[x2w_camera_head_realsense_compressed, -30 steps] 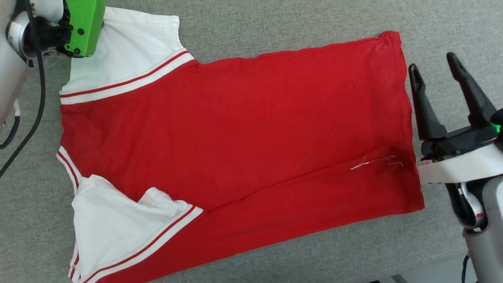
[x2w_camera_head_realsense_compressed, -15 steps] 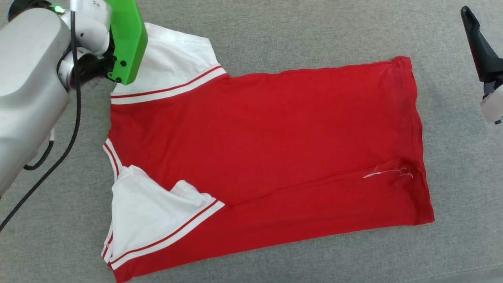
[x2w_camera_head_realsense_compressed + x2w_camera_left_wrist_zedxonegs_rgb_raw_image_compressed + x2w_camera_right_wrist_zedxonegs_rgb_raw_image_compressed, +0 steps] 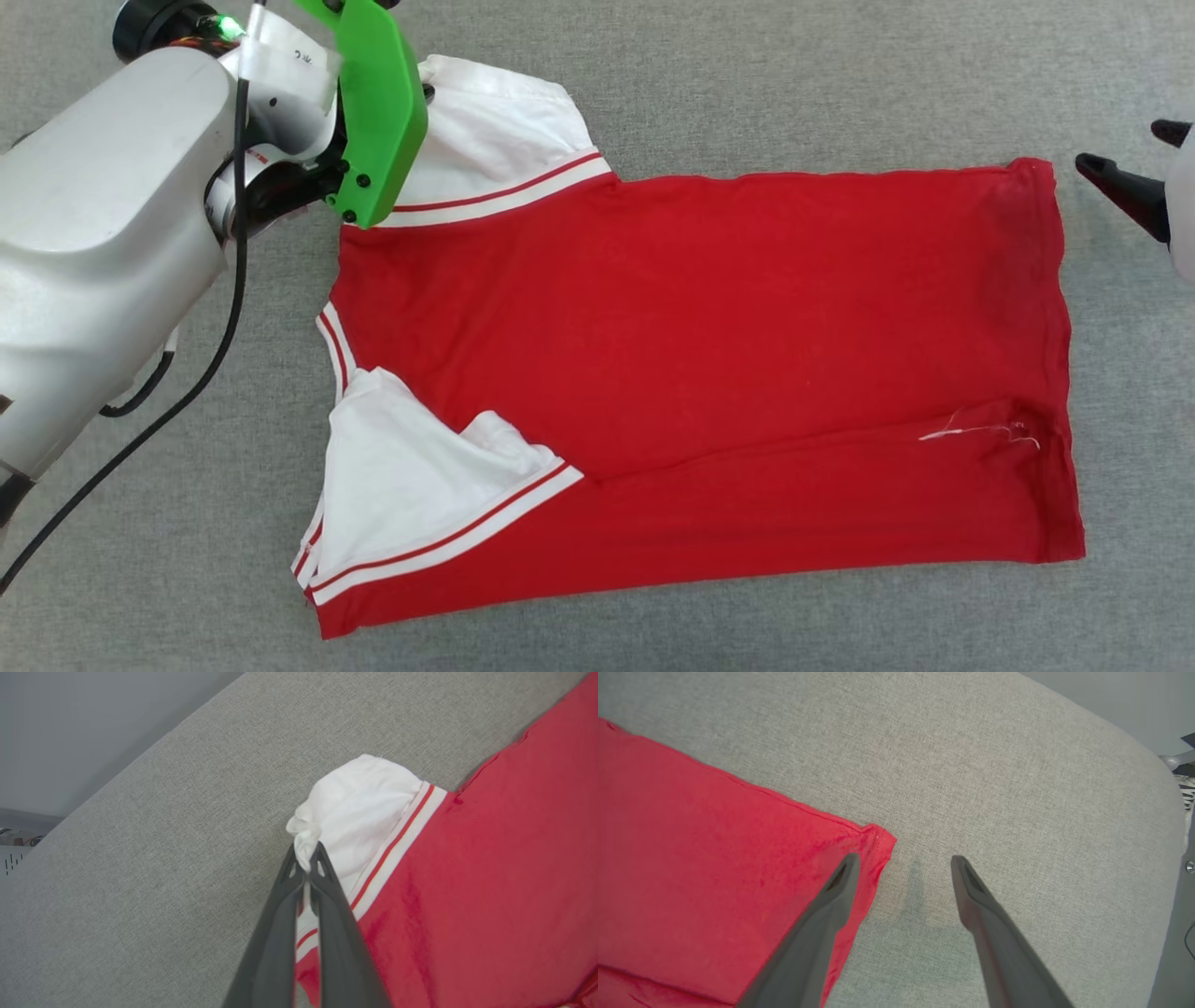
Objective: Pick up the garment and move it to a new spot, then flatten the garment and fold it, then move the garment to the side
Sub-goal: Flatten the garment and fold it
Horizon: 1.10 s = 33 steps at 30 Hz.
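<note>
Shirt lies spread on the grey surface in front of me, plain red side up, neck end to the left and hem to the right. My left claw is clamped tight on the far sleeve. In the left wrist view its two dark fingers meet with a bunch of white cloth pinched between the tips. The sleeve is gathered into a small puckered peak there, and its red-and-white striped band runs flat beside the red body. In the head view the green cover on that wrist hides the grip itself and sits over the left edge of the sleeve. My pale forearm and a black cable come in from the near left. The near sleeve is not flat: it is folded in over the red body, its white cloth rumpled and its striped band slanting. A loose white thread lies on the red close to the near right corner, at the end of a long crease that runs leftward across the body. My right claw stands wide open with nothing in it, at the far right hem corner. In the right wrist view one finger crosses the red corner and the other is over bare grey just beside it, with a soft shadow on the surface between them. Neither tip touches down.
</note>
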{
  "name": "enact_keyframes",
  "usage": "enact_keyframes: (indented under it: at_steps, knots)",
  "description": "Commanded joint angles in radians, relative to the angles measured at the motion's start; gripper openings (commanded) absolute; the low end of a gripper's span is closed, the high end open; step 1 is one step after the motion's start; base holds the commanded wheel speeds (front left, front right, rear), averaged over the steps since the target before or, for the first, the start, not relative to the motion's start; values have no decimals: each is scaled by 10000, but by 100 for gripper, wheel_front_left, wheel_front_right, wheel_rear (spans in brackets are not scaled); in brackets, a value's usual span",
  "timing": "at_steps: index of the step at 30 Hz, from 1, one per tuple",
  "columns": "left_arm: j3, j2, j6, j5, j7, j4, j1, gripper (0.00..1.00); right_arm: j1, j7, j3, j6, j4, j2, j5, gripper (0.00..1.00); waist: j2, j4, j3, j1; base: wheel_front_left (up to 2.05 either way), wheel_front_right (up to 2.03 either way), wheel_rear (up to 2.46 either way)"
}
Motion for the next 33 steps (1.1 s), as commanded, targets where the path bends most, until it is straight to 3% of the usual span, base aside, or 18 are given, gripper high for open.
enact_keyframes:
  at_steps: [1,9,22,23,33]
  knots:
    - [-43,-32,-28,153,-110,-80,-131,0,-286,234,147,-7,166,-9,141,100,43,125,149,0,0,0,0]
    - [-207,-146,-28,161,-472,-265,-328,0,-776,846,836,-7,1369,511,373,100,43,420,443,0,0,0,0]
    - [-404,-74,-28,-38,-806,-166,-374,0,-338,58,1911,-7,3195,1306,462,100,43,509,614,0,0,0,0]
    - [-418,-56,-28,-60,-832,-143,-356,0,-387,-214,1989,-7,3219,1289,405,0,43,492,596,0,0,0,0]
    - [-543,40,-29,-273,-1352,114,302,0,-568,-2898,2316,-7,3408,1158,329,0,43,385,-465,0,0,0,0]
